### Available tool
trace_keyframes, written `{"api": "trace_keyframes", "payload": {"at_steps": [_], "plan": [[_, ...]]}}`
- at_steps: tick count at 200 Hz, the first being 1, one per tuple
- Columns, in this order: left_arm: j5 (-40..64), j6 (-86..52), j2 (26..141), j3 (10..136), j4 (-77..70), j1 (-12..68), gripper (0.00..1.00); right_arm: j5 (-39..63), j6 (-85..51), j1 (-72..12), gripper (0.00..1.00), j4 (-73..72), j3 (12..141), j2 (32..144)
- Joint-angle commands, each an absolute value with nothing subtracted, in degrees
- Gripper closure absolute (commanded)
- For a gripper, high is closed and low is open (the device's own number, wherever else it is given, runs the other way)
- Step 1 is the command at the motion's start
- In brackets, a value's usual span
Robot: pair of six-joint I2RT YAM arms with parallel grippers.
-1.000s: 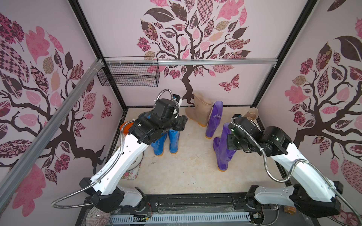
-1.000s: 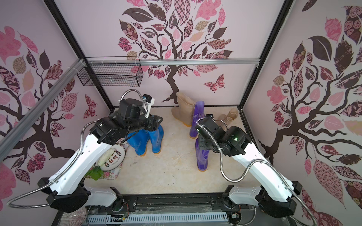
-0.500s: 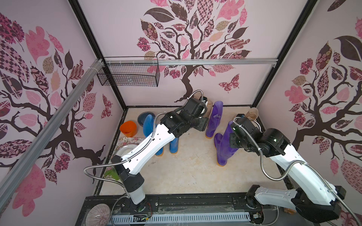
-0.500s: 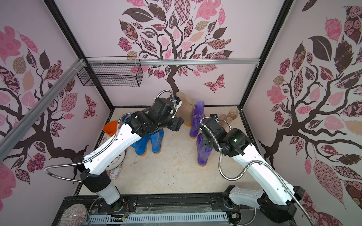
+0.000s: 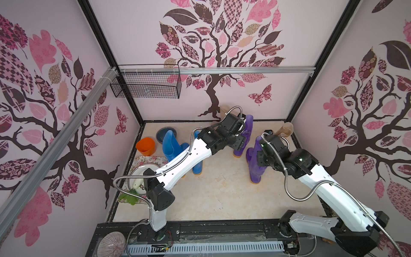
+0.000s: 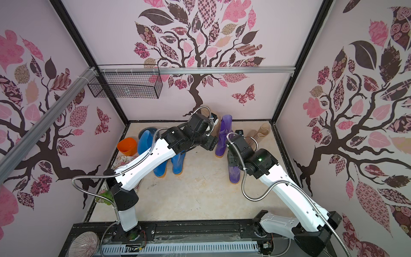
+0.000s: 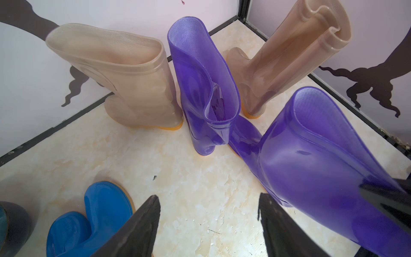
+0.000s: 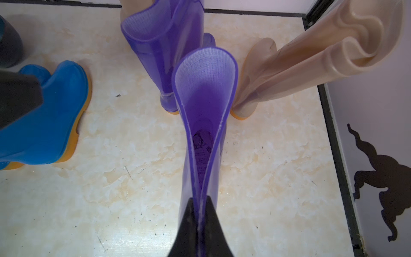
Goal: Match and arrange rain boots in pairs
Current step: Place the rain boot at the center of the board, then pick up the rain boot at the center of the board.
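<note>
We log: right gripper point(image 8: 200, 202) clamped on the cuff of the near purple boot point(image 8: 205, 106), sole apparently on the floor point(image 8: 133, 144). Left gripper point(image 7: 208, 195) spread wide, empty, facing the far purple boot point(image 7: 193, 89).

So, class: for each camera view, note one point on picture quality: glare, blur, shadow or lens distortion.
In both top views the frame posts splay outward, a wide-lens effect; in the left wrist view the fingers are soft-edged and the near purple boot carries pale glare; in the right wrist view that boot's rim is crisp and the blue boot has a soft sheen.
</note>
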State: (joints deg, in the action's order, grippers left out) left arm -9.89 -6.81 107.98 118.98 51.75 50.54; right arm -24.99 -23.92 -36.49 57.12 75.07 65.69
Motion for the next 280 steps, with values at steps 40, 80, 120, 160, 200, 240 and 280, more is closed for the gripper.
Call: {"api": "trace_keyframes", "payload": {"at_steps": [40,80,120,160,200,240,280], "plan": [[-10.32,-5.32,112.84,124.78,48.61,51.24,0.26,-26.77,-22.00,-35.18,0.77,48.46,72.79,61.83],[-11.40,-4.67,116.44,128.40,48.49,51.15,0.24,-26.30,-21.40,-35.02,0.27,49.01,73.64,60.96],[-12.39,-5.93,120.42,132.35,49.66,51.17,0.24,-27.30,-20.61,-34.95,0.08,50.01,76.54,59.45],[-15.99,-7.69,124.40,136.71,51.39,51.15,0.27,-29.09,-20.09,-34.96,0.06,50.70,78.82,58.64],[-15.21,-8.23,127.28,139.10,51.44,51.08,0.37,-29.09,-20.62,-34.85,0.07,51.37,79.04,58.36],[-12.41,-10.43,127.38,139.17,50.50,50.19,0.72,-29.09,-21.32,-34.84,0.08,51.34,77.93,57.53],[-9.98,-11.59,125.03,137.12,48.64,50.23,1.00,-29.09,-21.84,-34.78,0.08,51.33,76.53,57.26]]}}
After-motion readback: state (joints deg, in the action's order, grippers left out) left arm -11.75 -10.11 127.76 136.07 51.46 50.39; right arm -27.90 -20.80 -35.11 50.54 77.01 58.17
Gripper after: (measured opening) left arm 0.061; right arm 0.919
